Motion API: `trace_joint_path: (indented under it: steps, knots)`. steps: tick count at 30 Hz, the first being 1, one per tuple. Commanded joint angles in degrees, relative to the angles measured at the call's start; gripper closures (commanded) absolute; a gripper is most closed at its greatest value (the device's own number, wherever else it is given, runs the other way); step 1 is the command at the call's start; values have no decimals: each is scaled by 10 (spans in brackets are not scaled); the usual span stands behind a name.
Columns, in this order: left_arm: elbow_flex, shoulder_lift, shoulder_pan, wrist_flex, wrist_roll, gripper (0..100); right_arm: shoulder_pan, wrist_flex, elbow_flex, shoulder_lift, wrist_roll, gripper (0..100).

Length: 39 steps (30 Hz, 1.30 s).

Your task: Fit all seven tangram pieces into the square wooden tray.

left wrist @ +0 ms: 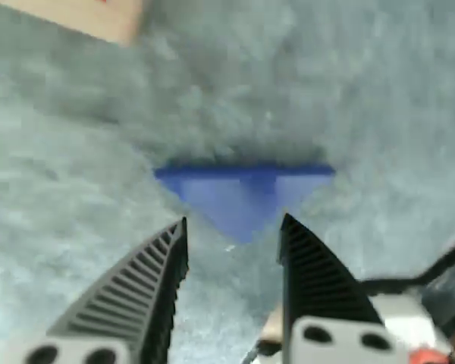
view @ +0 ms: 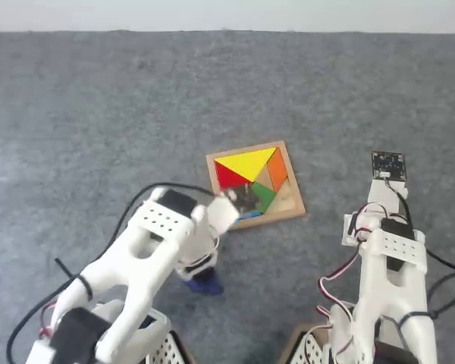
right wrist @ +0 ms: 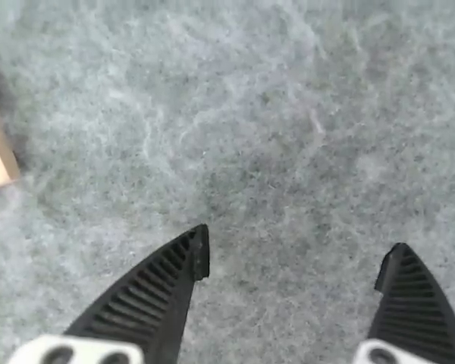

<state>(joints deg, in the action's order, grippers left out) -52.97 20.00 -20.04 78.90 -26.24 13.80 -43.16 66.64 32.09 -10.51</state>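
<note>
Left tool (left wrist: 235, 220), spread, hovers over a blue triangle (left wrist: 243, 193) on the worktop (left wrist: 379, 83); the tray (view: 287, 199) looks mostly filled.

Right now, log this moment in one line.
left tool: open, by blue triangle on mat | right tool: open, over bare mat | tray: part-filled, blue triangle outside

Left arm (view: 148, 250): stretched forward and inward over the middle, wrist bent downward.
Left gripper (left wrist: 235, 221): fingers (left wrist: 155, 280) parted a little, pointing down.
Right arm (view: 390, 258): reaching straight ahead on its own side.
Right gripper (right wrist: 300, 239): fingers (right wrist: 155, 292) spread wide.
</note>
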Motion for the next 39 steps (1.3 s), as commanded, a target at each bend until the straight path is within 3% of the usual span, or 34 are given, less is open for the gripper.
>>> trace_joint_path:
  steps: [1, 6, 12, 23, 30, 35, 39]
  knots:
    - [-34, 24, 4, -16, -76, 812, 6, 11, -4, 21, -4, 653]
    - [-70, 21, 4, -27, -149, 812, 6, 11, -4, 21, -4, 653]
    - [-95, 20, 2, -101, -149, 811, 6, 12, -4, 21, -4, 653]
    - [-94, 21, 4, -266, -55, 811, 7, 12, -4, 21, -4, 653]
    - [-80, 26, 5, -285, -50, 811, 7, 12, -4, 21, -4, 653]
    - [-41, 25, 53, -287, -53, 811, 7, 12, -4, 21, -4, 653]
    - [-36, 25, 89, -356, -50, 811, 6, 12, -4, 21, -4, 653]
